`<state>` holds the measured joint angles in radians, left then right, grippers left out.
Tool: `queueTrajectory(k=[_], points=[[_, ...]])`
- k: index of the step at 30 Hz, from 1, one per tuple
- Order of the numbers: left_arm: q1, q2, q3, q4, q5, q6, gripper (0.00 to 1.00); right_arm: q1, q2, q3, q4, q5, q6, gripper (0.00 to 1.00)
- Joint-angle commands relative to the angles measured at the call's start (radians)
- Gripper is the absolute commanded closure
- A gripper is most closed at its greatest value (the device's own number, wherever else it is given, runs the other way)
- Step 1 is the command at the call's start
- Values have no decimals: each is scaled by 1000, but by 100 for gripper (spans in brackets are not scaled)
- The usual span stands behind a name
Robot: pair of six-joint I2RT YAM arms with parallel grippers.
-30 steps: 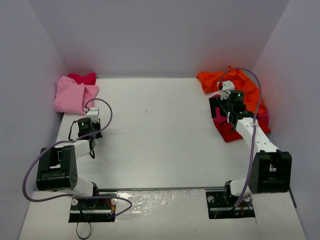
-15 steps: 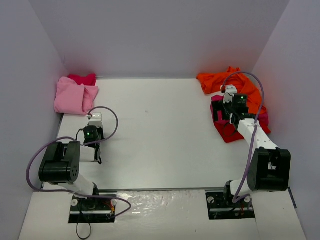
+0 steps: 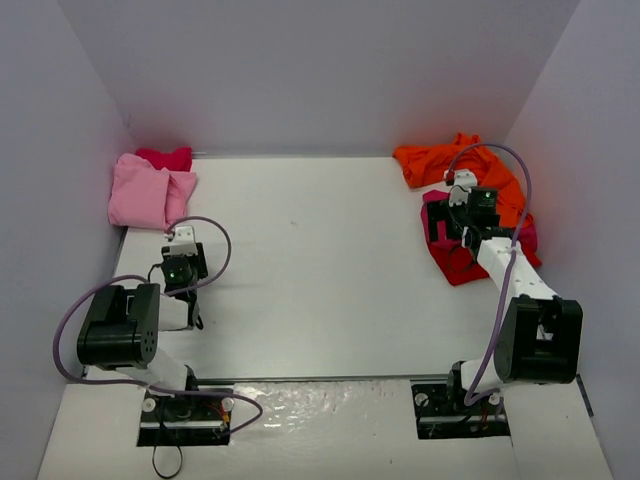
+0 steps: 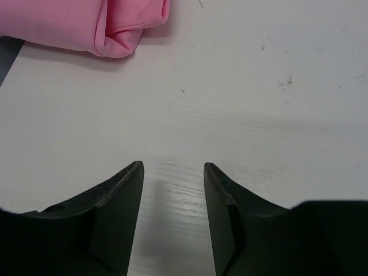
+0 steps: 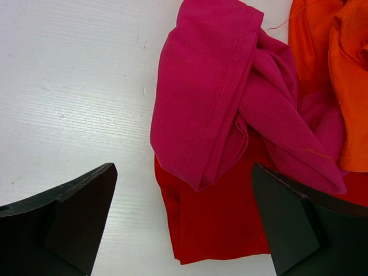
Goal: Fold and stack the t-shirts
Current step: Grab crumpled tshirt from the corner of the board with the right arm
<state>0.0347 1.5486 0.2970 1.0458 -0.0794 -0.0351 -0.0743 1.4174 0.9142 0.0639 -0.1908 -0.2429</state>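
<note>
A folded light pink t-shirt [image 3: 150, 192] lies at the far left, with a red one [image 3: 166, 157] behind it. My left gripper [image 3: 181, 238] [image 4: 172, 167] hovers just short of the pink t-shirt [image 4: 69, 23]. It is open, with only bare table between its fingers. At the far right an orange t-shirt [image 3: 430, 160] [image 5: 333, 69], a magenta t-shirt [image 5: 213, 86] and a red t-shirt [image 3: 455, 265] [image 5: 224, 224] lie crumpled together. My right gripper [image 3: 447, 212] [image 5: 184, 167] hangs over the magenta and red cloth, open wide and gripping nothing.
Grey walls [image 3: 320, 80] close in the white table [image 3: 320, 260] at the back and on both sides. Purple cables [image 3: 215, 235] loop off both arms. The arm bases [image 3: 185, 415] stand at the near edge.
My left gripper has stayed just short of the pink t-shirt, and its jaws have widened. My right gripper edged slightly farther over the right-hand pile.
</note>
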Motion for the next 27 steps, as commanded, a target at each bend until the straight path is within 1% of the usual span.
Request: queueTrajectory(k=[1, 3, 4, 6, 8, 10, 11, 12, 13, 15, 17, 18, 19, 20, 22, 23, 24, 25, 27], points=[[8, -33, 43, 80, 65, 5, 56, -9, 6, 44, 47, -13, 15, 0], [7, -36, 44, 74, 73, 6, 52, -4, 27, 62, 39, 24, 16, 0], [7, -39, 39, 84, 79, 16, 55, -4, 29, 73, 27, 40, 7, 0], [13, -70, 30, 82, 187, 34, 58, -4, -6, 80, 22, 83, -16, 0], [11, -192, 77, -100, 248, 87, 69, -4, -49, 72, 48, 180, -35, 0], [14, -319, 148, -351, 321, 80, 71, -4, -136, 56, 97, 321, -42, 0], [29, -328, 240, -461, 383, 60, 75, -5, -159, 57, 125, 416, -38, 0], [37, -330, 323, -574, 422, 65, 81, -7, -170, 65, 138, 489, -21, 0], [35, -320, 393, -688, 432, 94, 89, -10, -165, 86, 115, 500, -1, 1], [23, -290, 525, -890, 450, 132, 100, -16, -144, 151, 15, 404, -26, 3], [25, -307, 574, -979, 471, 142, 100, -3, -93, 210, -47, 330, -116, 0], [24, -319, 596, -1001, 485, 142, 100, 3, -70, 215, -63, 326, -111, 0], [24, -331, 647, -1044, 519, 151, 99, 7, -29, 262, -103, 349, -93, 0], [23, -340, 694, -1184, 613, 166, 93, 5, -10, 291, -111, 351, -76, 0], [21, -353, 809, -1349, 697, 217, 72, 9, 45, 368, -114, 343, -33, 0], [23, -368, 842, -1402, 737, 216, 61, 11, 80, 415, -120, 333, -12, 0], [25, -379, 867, -1440, 761, 223, 56, 17, 109, 462, -131, 327, -12, 0], [26, -388, 887, -1472, 780, 232, 53, 24, 134, 511, -144, 323, -22, 0], [22, -396, 960, -1591, 784, 288, 52, 45, 223, 583, -161, 344, -59, 0]])
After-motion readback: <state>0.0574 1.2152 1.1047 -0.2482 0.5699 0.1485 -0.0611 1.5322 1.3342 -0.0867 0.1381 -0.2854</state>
